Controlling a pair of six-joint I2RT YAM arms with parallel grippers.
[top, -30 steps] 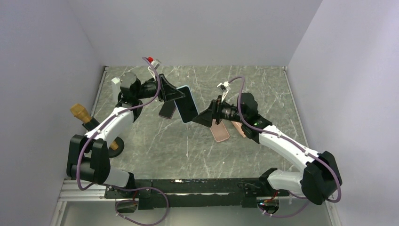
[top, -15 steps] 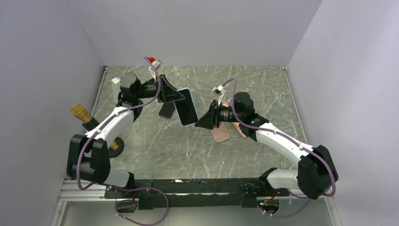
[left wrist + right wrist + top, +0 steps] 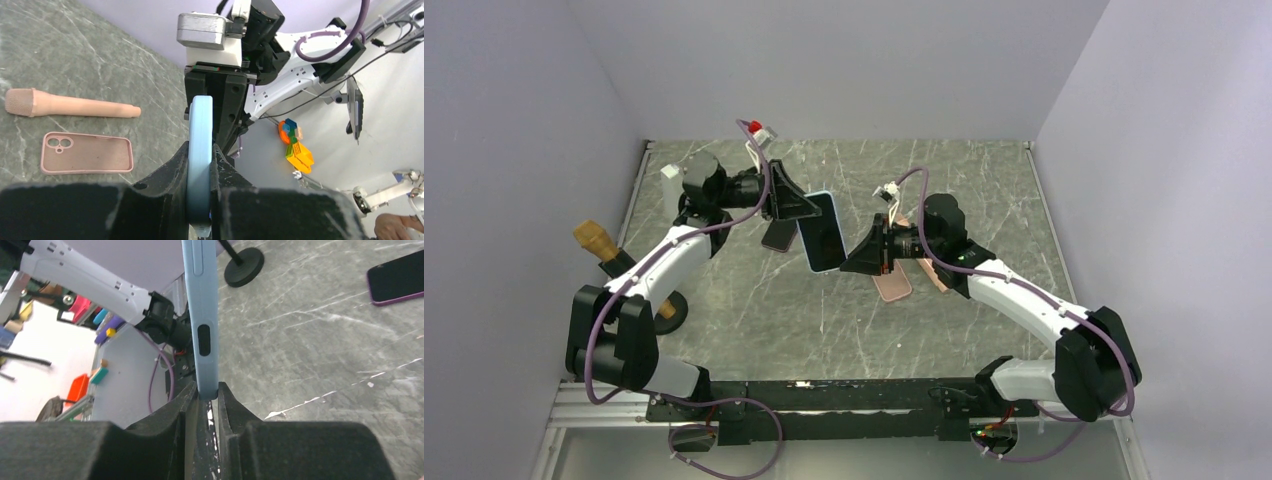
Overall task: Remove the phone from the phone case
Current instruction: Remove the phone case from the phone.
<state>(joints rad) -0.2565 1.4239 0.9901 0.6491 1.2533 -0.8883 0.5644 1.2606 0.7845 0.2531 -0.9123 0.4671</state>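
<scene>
— Nearest first: what does the left claw [image 3: 200, 148] hold?
— It's clamped on the blue phone case [image 3: 200, 125], seen edge-on, up off the bench [image 3: 984, 180]. The phone [image 3: 822, 235] sits inside it.
— And the right claw [image 3: 207, 388]?
— It flanks the case's lower end; I cannot tell if it pinches. Beyond lie an empty pink case [image 3: 87, 159] and a dark phone [image 3: 397, 277], cut off

A: Colour key, first item?
B: Pale-blue rectangular silicone phone case [image 3: 200, 150], its screen face black.
A: Others?
B: Grey-green stone bench [image 3: 844, 320], white-veined; salmon-pink empty soft case [image 3: 87, 159]; purple-rimmed black flat phone [image 3: 395, 284].
</scene>
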